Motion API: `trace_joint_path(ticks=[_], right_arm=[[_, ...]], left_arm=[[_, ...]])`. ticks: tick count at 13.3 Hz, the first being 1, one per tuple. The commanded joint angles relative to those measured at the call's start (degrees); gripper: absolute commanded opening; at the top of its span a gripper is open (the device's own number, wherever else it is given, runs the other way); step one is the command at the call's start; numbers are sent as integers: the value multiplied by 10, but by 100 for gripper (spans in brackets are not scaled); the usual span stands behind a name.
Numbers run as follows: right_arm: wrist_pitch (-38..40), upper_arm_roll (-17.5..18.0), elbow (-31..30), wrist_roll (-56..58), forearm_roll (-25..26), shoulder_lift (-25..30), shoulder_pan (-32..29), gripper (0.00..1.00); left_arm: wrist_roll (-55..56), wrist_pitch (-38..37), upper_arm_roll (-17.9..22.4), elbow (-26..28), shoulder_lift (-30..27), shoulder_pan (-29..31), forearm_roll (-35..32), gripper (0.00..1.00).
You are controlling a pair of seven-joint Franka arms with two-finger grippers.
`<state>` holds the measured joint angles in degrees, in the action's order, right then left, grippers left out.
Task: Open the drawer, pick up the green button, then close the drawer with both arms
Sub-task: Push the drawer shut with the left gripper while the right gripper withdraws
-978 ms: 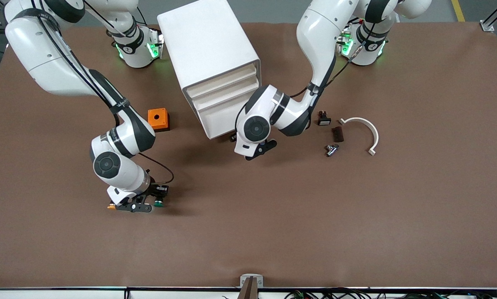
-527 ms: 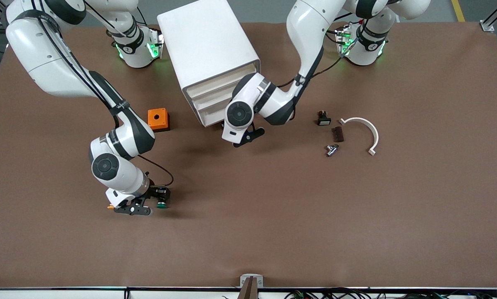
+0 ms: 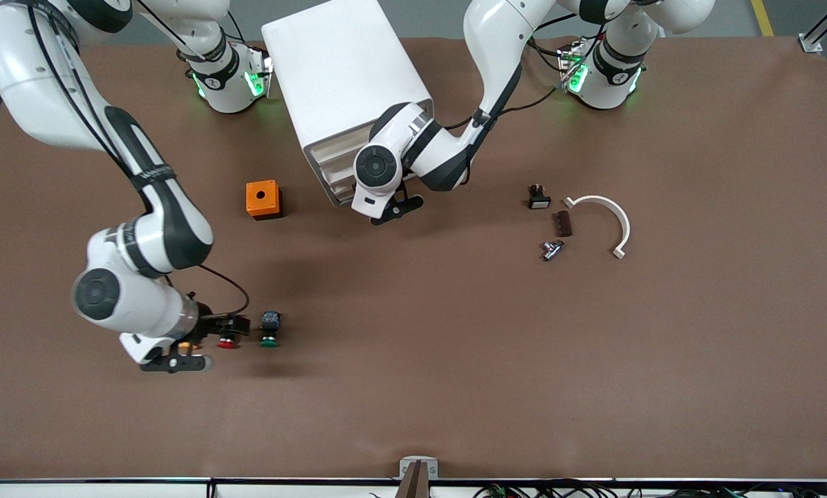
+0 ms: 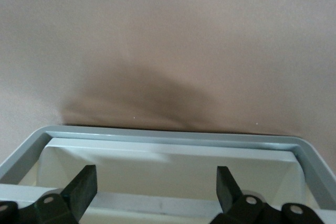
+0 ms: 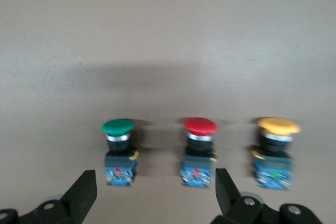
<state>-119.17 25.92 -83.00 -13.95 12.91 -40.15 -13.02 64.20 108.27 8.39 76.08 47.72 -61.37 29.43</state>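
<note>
Nearby, red-capped button [image 5: 199, 150] beside button [image 5: 118, 150].

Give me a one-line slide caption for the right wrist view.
Open right gripper above three push buttons in a row on the brown table: green button, red button, yellow button.

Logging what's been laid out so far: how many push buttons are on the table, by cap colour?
Green-capped button: 1
Red-capped button: 1
Yellow-capped button: 1
Total: 3, in a row on the table below the open right gripper.
</note>
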Motion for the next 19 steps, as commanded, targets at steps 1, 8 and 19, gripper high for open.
trace_joint_path(ticks=[1, 8, 19], right_arm=[[61, -33, -1, 26, -61, 62, -1, 100], [212, -99, -8, 41, -88, 251, 21, 100], [269, -250, -59, 42, -131, 401, 132, 100]], left_arm=[[-6, -3, 3, 9, -11, -19, -16, 100], [-12, 0, 3, 9, -9, -44, -35, 100], [-6, 0, 46, 0, -51, 29, -135, 100]])
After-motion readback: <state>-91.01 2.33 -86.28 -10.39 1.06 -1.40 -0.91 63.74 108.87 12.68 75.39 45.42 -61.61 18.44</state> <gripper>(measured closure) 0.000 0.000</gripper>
